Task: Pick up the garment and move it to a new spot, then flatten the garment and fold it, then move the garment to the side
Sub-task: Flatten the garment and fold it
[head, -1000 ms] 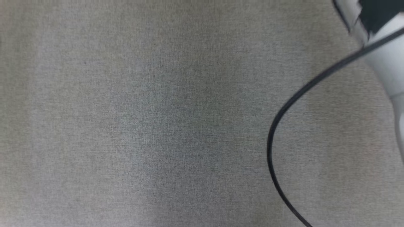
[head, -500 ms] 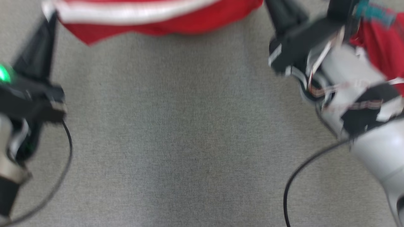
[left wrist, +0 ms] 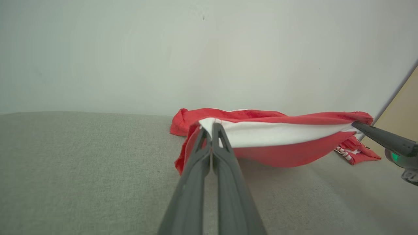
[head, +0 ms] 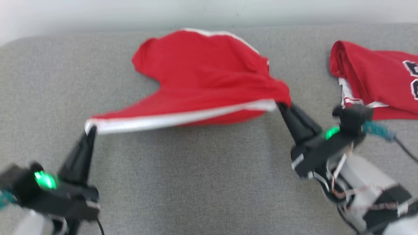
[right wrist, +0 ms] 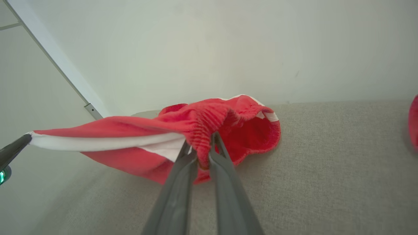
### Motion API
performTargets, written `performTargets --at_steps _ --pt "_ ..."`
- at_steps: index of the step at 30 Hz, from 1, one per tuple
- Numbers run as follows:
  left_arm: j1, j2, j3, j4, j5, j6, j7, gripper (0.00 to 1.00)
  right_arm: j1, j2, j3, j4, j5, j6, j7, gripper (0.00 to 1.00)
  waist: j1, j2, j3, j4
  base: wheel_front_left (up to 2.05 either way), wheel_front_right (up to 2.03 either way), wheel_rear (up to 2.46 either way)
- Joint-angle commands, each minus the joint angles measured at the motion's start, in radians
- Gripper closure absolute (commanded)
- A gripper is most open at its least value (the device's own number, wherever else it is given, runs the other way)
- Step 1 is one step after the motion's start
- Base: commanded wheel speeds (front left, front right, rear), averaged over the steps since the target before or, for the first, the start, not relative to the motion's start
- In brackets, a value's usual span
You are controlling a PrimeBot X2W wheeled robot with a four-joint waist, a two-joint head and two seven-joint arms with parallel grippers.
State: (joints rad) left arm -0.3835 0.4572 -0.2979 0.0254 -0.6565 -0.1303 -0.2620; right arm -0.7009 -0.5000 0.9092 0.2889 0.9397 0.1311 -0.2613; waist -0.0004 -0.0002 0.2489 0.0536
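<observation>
A red garment (head: 202, 81) with a white stripe is stretched above the grey cloth surface (head: 196, 182). My left gripper (head: 91, 129) is shut on its left end at the white stripe, seen close in the left wrist view as the garment (left wrist: 277, 137) pinched by the left gripper (left wrist: 210, 125). My right gripper (head: 281, 106) is shut on the bunched right end; in the right wrist view the right gripper (right wrist: 204, 147) pinches a ribbed fold of the garment (right wrist: 209, 127). The garment's far part rests on the surface.
A second red garment (head: 378, 85) with white trim and dark print lies at the right on the surface. A pale wall (head: 196, 11) runs along the far edge. A tan panel (left wrist: 400, 124) stands at the right in the left wrist view.
The head camera has tilted up from bare cloth, bringing both grippers and the garment into the picture. The garment itself has moved with the grippers.
</observation>
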Motion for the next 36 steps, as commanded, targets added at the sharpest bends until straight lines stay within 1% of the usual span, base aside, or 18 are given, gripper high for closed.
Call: performTargets --at_steps 1,8,12,19,24,30,34,36 --pt "0.045 -0.012 0.014 -0.006 0.014 0.0 -0.004 1.0 0.043 -0.015 -0.003 -0.018 0.0 -0.001 -0.005 1.0 0.0004 0.0002 -0.034 -0.003 0.0 0.0 0.0" --pt "0.236 -0.098 0.049 -0.016 0.061 0.0 -0.004 1.0 0.236 -0.056 -0.035 -0.129 -0.026 -0.001 0.021 1.0 0.0004 0.0002 -0.076 0.0 0.0 0.0 0.0" --pt "0.319 -0.129 0.065 -0.013 0.101 0.0 -0.004 1.0 0.346 -0.066 -0.068 -0.176 -0.029 -0.001 0.042 1.0 0.0004 0.0002 -0.102 0.008 0.0 0.0 0.0" --pt "0.441 -0.18 0.125 -0.004 0.126 0.001 -0.004 1.0 0.503 -0.071 -0.113 -0.254 -0.041 -0.001 0.121 1.0 0.0004 0.0002 -0.148 0.003 0.0 0.0 0.0" --pt "0.506 -0.193 0.151 -0.002 0.139 0.001 -0.004 1.0 0.607 -0.079 -0.151 -0.303 -0.03 -0.001 0.201 1.0 0.0004 0.0002 -0.166 0.005 0.0 0.0 0.0" --pt "0.542 -0.195 0.165 0.01 0.151 0.001 -0.004 1.0 0.71 -0.083 -0.204 -0.369 -0.031 -0.001 0.308 1.0 0.0004 0.0002 -0.163 0.0 0.0 0.0 0.0" --pt "0.529 -0.197 0.174 -0.002 0.166 0.001 -0.004 1.0 0.74 -0.059 -0.25 -0.411 -0.057 -0.001 0.327 1.0 0.0004 0.0002 -0.159 -0.009 0.0 0.0 0.0" --pt "0.508 -0.188 0.169 -0.019 0.175 0.001 -0.004 1.0 0.74 -0.043 -0.26 -0.433 -0.066 -0.001 0.326 1.0 0.0004 0.0002 -0.158 -0.014 0.0 0.0 0.0"
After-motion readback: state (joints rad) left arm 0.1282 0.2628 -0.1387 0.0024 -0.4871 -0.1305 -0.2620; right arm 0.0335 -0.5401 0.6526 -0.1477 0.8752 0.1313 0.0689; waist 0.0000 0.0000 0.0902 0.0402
